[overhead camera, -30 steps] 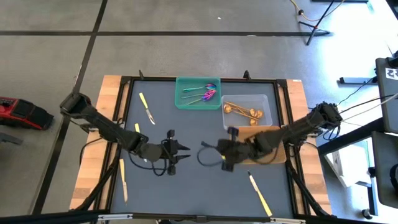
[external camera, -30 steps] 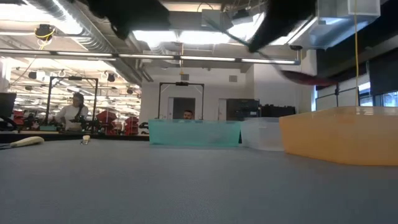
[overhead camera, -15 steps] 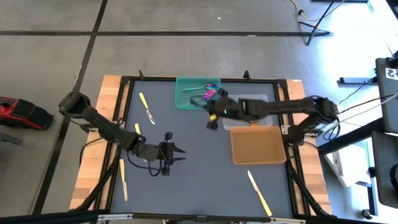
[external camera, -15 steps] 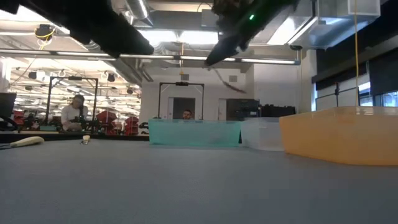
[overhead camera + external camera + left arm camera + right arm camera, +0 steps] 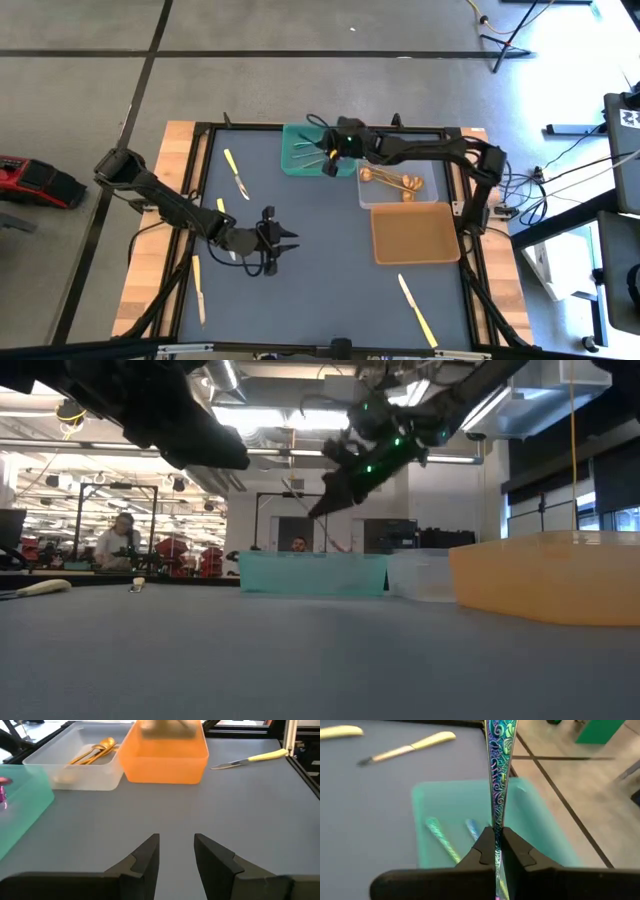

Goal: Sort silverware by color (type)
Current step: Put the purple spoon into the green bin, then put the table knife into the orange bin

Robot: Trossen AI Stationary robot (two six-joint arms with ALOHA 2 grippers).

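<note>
Iridescent, swirl-patterned and slim, the handle of a purple spoon is pinched between the fingers of the right gripper, which hangs over the green tray at the bench's far edge — three like spoons already lie inside. Gold spoons rest in the clear tray beside it; the orange tray holds nothing yet, and pale yellow knives lie scattered on the grey bench. The step in hand looks like the drop into the green tray; next the fingers would need to part with the spoon well inside its walls. The left gripper waits mid-bench, fingers slightly spread and holding nothing.
</note>
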